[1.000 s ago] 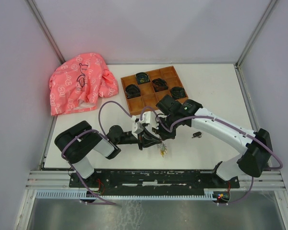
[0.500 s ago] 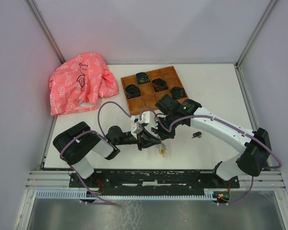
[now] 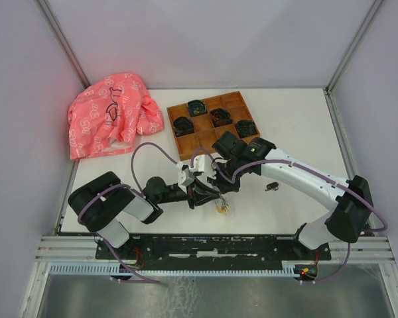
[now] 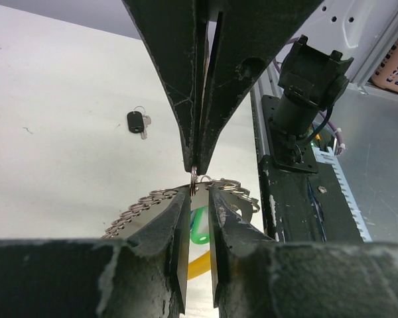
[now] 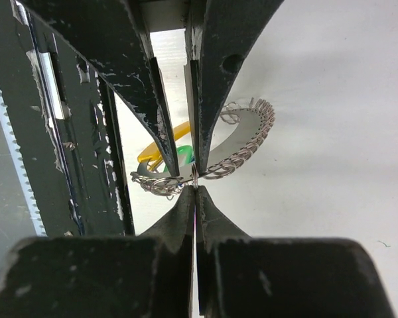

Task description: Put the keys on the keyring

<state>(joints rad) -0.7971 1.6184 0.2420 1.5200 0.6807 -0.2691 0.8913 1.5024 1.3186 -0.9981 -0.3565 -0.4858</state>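
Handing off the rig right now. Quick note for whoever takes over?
Left pincer: jaws slightly apart, one on either side of the keyring, not clamping it.
Right pincer: shut on the keyring's wire; green tag and yellow tag hang beside it.
Black-headed key: lying on the table, apart from both pincers.
Blue-headed key: not seen in any view.
Done: no key visibly on the ring. Left: thread both keys.
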